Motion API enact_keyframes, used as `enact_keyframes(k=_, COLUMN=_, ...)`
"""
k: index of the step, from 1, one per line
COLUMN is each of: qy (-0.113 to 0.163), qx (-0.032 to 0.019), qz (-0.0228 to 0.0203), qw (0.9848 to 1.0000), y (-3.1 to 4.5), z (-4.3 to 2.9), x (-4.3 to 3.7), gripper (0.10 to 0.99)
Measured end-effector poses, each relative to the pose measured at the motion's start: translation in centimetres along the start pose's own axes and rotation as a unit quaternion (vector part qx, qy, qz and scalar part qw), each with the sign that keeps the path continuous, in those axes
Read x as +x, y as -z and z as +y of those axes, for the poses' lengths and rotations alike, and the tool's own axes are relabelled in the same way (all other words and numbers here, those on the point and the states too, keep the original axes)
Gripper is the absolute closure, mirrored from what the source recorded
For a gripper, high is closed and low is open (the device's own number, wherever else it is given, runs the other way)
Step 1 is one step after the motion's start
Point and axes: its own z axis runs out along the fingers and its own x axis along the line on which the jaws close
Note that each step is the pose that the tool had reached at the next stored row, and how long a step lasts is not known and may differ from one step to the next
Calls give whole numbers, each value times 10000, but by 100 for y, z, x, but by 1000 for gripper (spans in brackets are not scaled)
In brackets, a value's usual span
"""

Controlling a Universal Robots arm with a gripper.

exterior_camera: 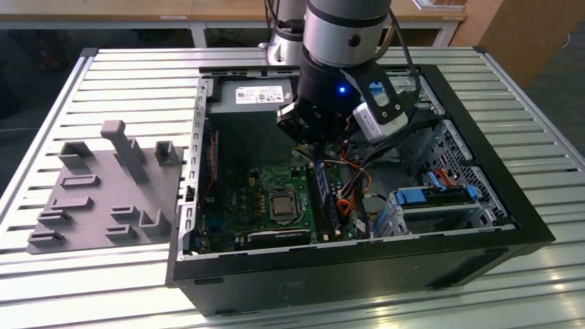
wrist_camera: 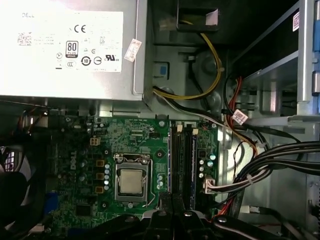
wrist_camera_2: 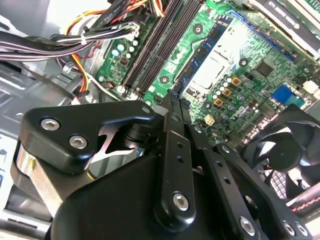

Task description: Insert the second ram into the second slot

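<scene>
Hovering inside the open computer case (exterior_camera: 366,274), the fingers (wrist_camera_2: 172,125) are drawn narrow, nearly touching. The second ram (wrist_camera_2: 200,52) runs out on edge from between their tips, its blue face and dark chips showing in the second wrist view; I judge they pinch it. It lies parallel to the black memory slots (wrist_camera_2: 150,50), and in that view appears between them and the CPU socket (wrist_camera: 131,181). Whether it touches the motherboard (wrist_camera: 125,135) I cannot tell. Another blue strip (wrist_camera: 192,167) stands in the slot bank in the first wrist view, probably ram 1. The step in hand looks like lining up over slot 2. Seating calls for the lower edge square over the slot and a straight, even press.
</scene>
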Motion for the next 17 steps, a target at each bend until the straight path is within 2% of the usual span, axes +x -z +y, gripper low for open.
enact_keyframes(k=5, qy=0, qx=-4, qz=10, qw=10000, y=-44, z=-60, x=0, gripper=969)
enact_keyframes(k=12, qy=1, qx=-4, qz=12, qw=10000, y=-44, z=-62, x=-6, gripper=969)
enact_keyframes(k=17, qy=-2, qx=-6, qz=38, qw=10000, y=-57, z=-64, x=-34, gripper=969)
